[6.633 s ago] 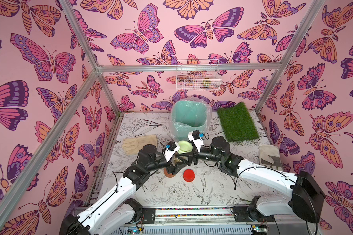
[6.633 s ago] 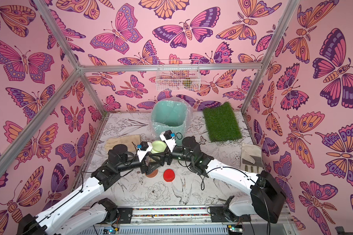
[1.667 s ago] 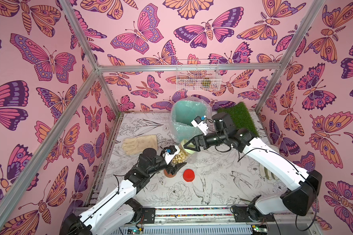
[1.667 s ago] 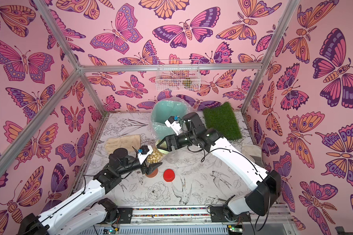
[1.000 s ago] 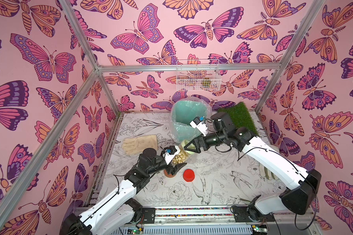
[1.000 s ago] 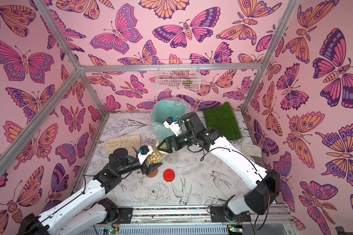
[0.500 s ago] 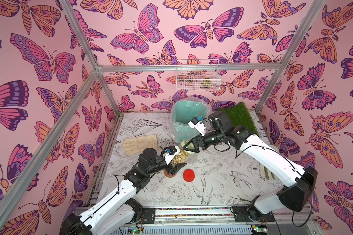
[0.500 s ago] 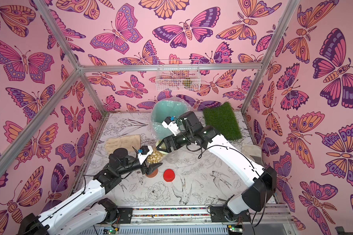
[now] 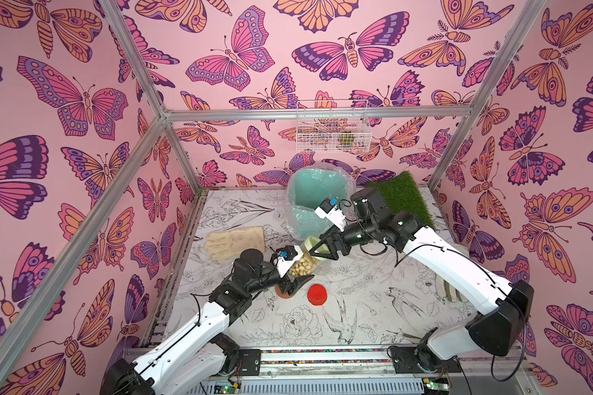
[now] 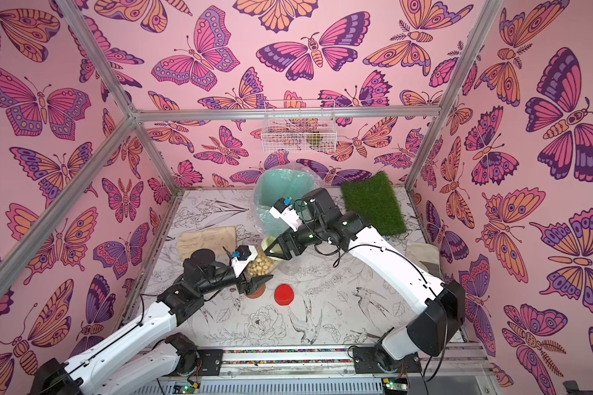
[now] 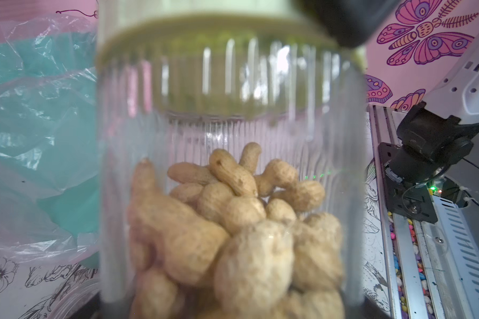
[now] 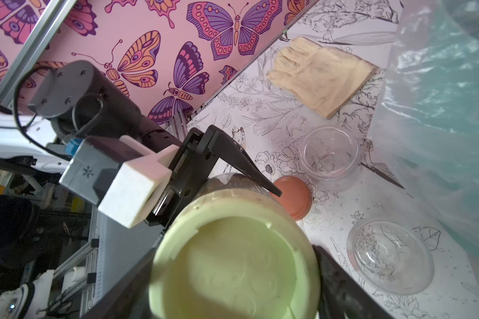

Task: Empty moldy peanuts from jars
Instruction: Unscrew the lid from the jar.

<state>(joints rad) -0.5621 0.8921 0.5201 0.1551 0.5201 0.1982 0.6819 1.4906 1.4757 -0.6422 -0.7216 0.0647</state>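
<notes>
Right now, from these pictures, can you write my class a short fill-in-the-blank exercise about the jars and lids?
1. The left claw holds a jar of ____.
2. The lid on that jar is pale ____.
3. The loose lid beside the brown lid on the table is coloured ____.
4. The two open jars standing on the table are ____.
Missing words: peanuts; green; red; empty.

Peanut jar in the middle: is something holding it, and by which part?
The left gripper clamps the jar around its clear body. The right gripper grips its pale green lid.
</notes>
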